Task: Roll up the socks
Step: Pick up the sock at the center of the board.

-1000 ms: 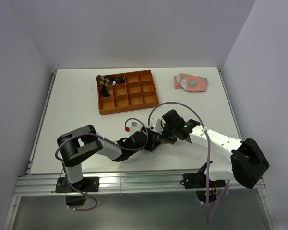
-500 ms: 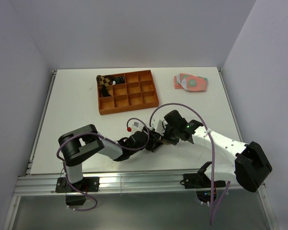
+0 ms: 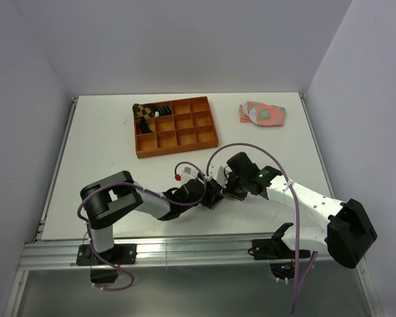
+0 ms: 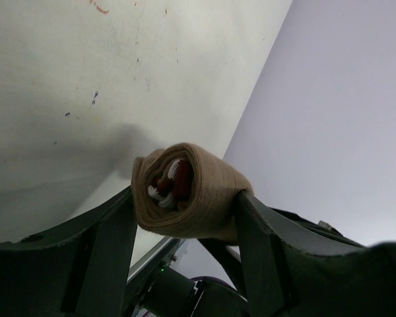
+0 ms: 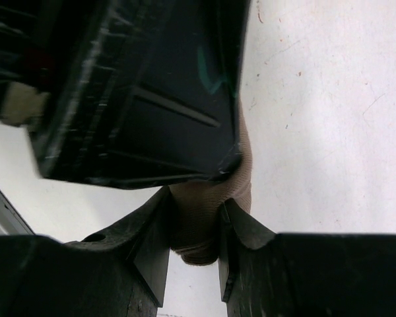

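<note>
With the rolled tan-brown fabric sock (image 4: 185,188) pinched by both the left gripper (image 4: 185,201) and the right gripper (image 5: 193,212) above the white table (image 3: 105,145), near its middle, squeeze evenly so the roll cannot unwind.

One tan sock (image 4: 185,191), one orange tray (image 3: 178,150), two arms (image 3: 148,203) (image 3: 307,198).

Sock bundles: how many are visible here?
5: a tan roll gripped by the left pincer and right pincer; a checkered roll in the far-left corner of the tray; a black striped one beside it; a black one in front of the checkered roll; flat pink-and-green ones far right. More may be hidden.
</note>
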Robot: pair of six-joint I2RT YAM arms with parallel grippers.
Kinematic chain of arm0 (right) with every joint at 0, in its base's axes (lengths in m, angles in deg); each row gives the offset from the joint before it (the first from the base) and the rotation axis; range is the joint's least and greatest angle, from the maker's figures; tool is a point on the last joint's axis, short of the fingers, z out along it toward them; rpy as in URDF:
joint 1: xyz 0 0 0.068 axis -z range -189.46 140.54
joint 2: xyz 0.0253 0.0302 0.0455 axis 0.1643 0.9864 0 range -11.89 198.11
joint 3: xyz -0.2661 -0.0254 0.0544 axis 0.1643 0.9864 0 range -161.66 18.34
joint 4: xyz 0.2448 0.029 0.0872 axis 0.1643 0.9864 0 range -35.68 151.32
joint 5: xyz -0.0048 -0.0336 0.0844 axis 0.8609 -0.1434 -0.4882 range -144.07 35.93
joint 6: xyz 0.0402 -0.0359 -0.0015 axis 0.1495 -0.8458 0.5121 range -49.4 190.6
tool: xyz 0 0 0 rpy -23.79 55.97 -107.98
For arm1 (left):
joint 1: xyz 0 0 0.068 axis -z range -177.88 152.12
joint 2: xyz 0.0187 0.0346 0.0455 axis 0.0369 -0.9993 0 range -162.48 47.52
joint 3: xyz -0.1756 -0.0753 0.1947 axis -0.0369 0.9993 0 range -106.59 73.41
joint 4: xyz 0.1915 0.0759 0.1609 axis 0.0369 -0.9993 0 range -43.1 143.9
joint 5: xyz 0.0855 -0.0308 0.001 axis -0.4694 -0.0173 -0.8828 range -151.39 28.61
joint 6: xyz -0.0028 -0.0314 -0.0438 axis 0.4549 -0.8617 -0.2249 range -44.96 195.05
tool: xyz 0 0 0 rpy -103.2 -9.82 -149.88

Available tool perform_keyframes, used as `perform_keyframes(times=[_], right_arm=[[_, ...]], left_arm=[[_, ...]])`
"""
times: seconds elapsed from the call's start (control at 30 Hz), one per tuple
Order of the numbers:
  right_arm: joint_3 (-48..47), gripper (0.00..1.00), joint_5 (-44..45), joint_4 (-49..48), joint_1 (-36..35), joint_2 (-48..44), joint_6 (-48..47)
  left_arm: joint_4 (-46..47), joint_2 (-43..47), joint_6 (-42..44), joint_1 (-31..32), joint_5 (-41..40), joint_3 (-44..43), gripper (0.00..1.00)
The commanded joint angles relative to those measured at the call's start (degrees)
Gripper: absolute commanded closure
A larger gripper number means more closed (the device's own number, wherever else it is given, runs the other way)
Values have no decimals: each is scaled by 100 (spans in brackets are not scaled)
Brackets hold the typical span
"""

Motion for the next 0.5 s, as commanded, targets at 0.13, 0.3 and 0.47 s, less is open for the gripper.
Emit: perform_keyframes(times=[0.13,0.3,0.47], right_arm=[[-269,100,-1474,-419,-424,-420,22],[-234,100,-1509,-331,-433,-420,-74],[-155,100,-1500,-366,-442,-429,-118]], left_arm=[[-294,-74,-125,-128,-763,-389,35],[-48,-127,16,-128,-667,-336,35],[57,-259,60,-137,-491,-345,38]])
